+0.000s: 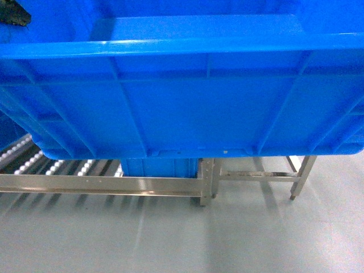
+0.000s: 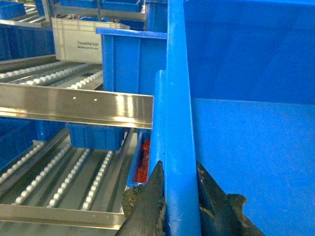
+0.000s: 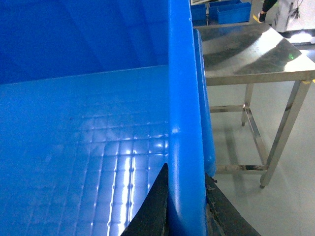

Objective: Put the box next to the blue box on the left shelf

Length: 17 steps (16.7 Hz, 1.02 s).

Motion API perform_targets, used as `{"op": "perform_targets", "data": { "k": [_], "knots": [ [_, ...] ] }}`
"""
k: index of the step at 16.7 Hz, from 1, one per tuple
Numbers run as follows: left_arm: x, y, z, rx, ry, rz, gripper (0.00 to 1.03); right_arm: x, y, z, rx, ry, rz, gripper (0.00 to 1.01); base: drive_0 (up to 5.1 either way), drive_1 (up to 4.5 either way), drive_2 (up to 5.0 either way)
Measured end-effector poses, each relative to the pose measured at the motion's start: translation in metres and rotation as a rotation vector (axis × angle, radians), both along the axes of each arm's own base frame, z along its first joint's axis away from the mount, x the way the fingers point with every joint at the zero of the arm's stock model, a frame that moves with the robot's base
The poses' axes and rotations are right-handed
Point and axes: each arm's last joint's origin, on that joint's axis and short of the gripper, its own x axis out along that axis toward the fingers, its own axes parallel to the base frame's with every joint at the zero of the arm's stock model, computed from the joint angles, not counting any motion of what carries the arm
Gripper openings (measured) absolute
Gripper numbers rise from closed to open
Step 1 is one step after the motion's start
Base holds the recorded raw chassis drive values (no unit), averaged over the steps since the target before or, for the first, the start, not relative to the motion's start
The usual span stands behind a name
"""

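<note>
Left gripper (image 2: pixel 179 196) pinches the crate (image 1: pixel 187 108) by its thick rim, at 6 o'clock in the left wrist view. Roller shelf (image 2: pixel 64 172) lies at 8 o'clock, below. White crate (image 2: pixel 83 42) at 11 o'clock reads "Totelife" (smaller print illegible). Crate hangs mid-air, filling the head view. Likely stiff, bulky, slick plastic; the rim is the sensible hold. Right gripper (image 3: pixel 186 206) clamps the opposite rim.
</note>
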Motion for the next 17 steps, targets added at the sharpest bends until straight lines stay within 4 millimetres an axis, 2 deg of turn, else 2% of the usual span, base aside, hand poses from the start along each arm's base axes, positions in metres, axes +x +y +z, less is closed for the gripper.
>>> {"op": "perform_targets", "data": {
  "k": [17],
  "knots": [
    [0.0000,0.0000,-0.0002,-0.001,0.002,0.000,0.10,0.0000,0.0000,0.0000,0.000,0.000,0.000,0.08,-5.0,2.36,2.4]
  ]
}}
